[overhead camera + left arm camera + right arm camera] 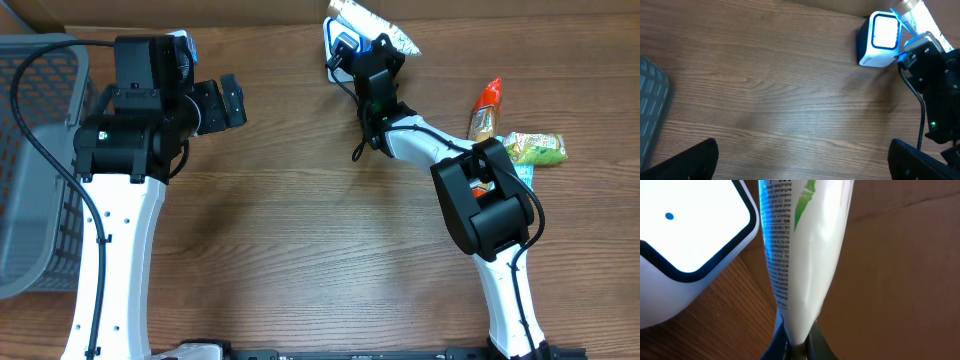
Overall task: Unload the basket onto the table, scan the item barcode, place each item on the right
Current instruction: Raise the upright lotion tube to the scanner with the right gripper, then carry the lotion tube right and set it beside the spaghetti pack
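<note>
One broad brown wood-grain table [300, 230] carries everything. At its left edge stands a grey plastic mesh basket [30, 150], and nothing can be seen inside the part of it in view. The left gripper [233, 102] hangs next to the basket with its jaws spread wide and nothing between them, so it has no share in this step.

The right gripper [796, 342] is clenched on the bottom seam of a white squeeze tube with a silver cap, fine black print and a green mark [800, 255]. It holds the tube slanted at the far edge of the table, just beside a white box-shaped barcode scanner with a blue-rimmed lit window [880, 40]. The right wrist view shows the printed face of the tube turned roughly toward the scanner's window, with a narrow gap between them.

Judged from this, the pick-up and the carry to the scanner are done, and the scan itself is the step in hand. No barcode bars show in any view, so I cannot tell whether the code sits in front of the window or whether a read has registered. The tube may need turning.

Well apart, on the right side of the table, lie a small orange-topped sachet [487, 108] and a green printed packet [535, 148]. Both are probably waiting their turn.
</note>
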Controlling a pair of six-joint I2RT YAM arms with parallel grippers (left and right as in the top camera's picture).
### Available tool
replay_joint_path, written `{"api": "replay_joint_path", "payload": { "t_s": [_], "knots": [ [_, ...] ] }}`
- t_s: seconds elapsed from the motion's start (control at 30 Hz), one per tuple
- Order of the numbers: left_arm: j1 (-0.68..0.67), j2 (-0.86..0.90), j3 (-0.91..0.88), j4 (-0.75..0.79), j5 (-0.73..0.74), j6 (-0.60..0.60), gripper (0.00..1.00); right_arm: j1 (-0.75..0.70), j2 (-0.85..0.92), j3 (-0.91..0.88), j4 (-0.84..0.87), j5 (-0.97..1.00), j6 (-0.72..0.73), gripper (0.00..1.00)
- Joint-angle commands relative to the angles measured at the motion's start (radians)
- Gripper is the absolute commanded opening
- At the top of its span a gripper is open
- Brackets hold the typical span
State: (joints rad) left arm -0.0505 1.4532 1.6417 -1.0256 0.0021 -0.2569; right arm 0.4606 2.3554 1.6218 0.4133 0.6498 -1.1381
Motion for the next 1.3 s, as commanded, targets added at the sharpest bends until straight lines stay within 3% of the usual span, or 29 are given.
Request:
{"api": "replay_joint_path", "payload": {
  "t_s": [0.0, 0.43, 0.6, 0.73, 0.83, 0.97, 1.1, 1.27],
  "knots": [
    [-0.003, 0.0, 0.008, 0.001, -0.013, -0.013, 0.99, 0.004, -0.028, 0.023, 0.007, -0.025, 0.103, 0.04],
    [-0.003, 0.0, 0.008, 0.001, -0.013, -0.013, 1.0, 0.009, -0.025, 0.023, -0.011, -0.04, 0.122, 0.04],
    [-0.003, 0.0, 0.008, 0.001, -0.013, -0.013, 1.0, 0.045, -0.039, 0.023, 0.007, 0.038, 0.121, 0.04],
    [-0.003, 0.0, 0.008, 0.001, -0.013, -0.013, 1.0, 0.082, -0.108, 0.023, -0.088, 0.082, 0.14, 0.04],
    [-0.003, 0.0, 0.008, 0.001, -0.013, -0.013, 1.0, 0.102, -0.203, 0.023, -0.268, 0.078, 0.29, 0.04],
    [-0.003, 0.0, 0.008, 0.001, -0.013, -0.013, 1.0, 0.107, -0.353, 0.023, -0.585, 0.001, 0.603, 0.04],
    [-0.003, 0.0, 0.008, 0.001, -0.013, -0.013, 1.0, 0.06, -0.476, 0.023, -0.934, -0.262, 0.935, 0.04],
    [-0.003, 0.0, 0.008, 0.001, -0.013, -0.013, 1.0, -0.068, -0.479, 0.0, -1.298, -0.481, 1.214, 0.04]
  ]
}}
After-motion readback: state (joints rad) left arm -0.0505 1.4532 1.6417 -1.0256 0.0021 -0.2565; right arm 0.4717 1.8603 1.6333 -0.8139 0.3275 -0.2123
